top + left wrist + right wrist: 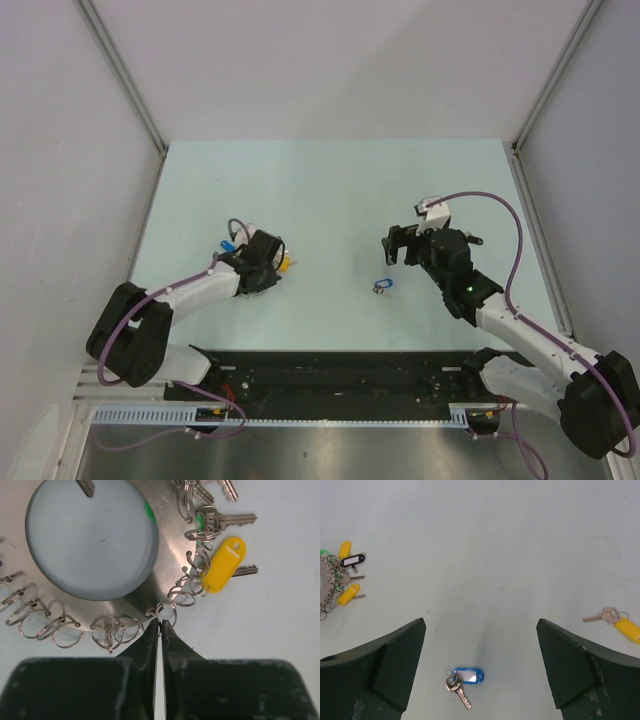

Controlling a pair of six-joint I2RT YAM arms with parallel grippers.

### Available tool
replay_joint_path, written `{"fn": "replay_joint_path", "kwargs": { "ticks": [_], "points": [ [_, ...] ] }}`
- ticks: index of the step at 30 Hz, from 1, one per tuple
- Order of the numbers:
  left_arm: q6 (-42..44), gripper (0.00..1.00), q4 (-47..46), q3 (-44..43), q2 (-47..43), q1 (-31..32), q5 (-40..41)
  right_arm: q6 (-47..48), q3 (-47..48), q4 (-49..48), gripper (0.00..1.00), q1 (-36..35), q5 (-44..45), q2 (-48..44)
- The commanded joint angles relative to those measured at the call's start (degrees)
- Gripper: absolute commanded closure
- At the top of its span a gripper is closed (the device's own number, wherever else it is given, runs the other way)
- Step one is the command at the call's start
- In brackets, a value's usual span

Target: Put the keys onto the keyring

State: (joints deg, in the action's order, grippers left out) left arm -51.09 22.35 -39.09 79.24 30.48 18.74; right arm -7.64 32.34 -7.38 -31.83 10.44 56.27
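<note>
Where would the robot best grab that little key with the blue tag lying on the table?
Probably the blue tag, from straight above, pinching across its narrow width. It lies flat and is the bulkiest part; the key and its ring are thin against the table. The open right hand hangs near it.

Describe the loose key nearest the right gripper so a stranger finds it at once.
On the pale table, look midway across, close to the open right gripper. A small silver key lies there; its blue tag sets it apart from the yellow-tagged loose key.
</note>
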Motion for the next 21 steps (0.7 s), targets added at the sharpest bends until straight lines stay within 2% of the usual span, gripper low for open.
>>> {"fn": "replay_joint_path", "kwargs": {
  "ticks": [1, 7, 10, 13, 14, 17, 21],
  "points": [
    [-3.13, 0.99, -0.65, -0.46, -0.4, 2.56, -0.99, 0.87, 0.01, -2.64, 0.01, 0.28, -0.5, 0.24],
    [-6.03, 1.0, -1.51, -0.55, -1.81, 5.38, -2.74, 1.13, 0.01, -2.73, 0.02, 0.28, -0.85, 0.42],
    [-5.43, 0.92, -0.73, -2.04, -1.28, 5.91, -3.71, 1.22, 0.01, -2.73, 0.02, 0.28, -1.38, 0.59],
    [-2.37, 0.79, 1.73, -4.15, -2.24, 6.17, -3.28, 1.4, 0.01, -2.64, 0.02, 0.28, -1.73, 0.33],
    [-0.95, 0.72, 2.52, -5.28, -2.6, 6.17, -2.84, 1.31, 0.01, -2.64, 0.02, 0.37, -1.74, 0.33],
    [9.22, 0.58, 5.85, -8.79, -3.57, 6.17, -1.96, 1.57, 0.01, -2.47, 0.02, 0.28, -2.17, -0.02],
    [29.32, 0.53, 13.66, -14.77, -1.2, 6.17, -2.48, 2.01, 0.01, -2.64, 0.02, 0.02, -3.93, -0.02]
  ]
}}
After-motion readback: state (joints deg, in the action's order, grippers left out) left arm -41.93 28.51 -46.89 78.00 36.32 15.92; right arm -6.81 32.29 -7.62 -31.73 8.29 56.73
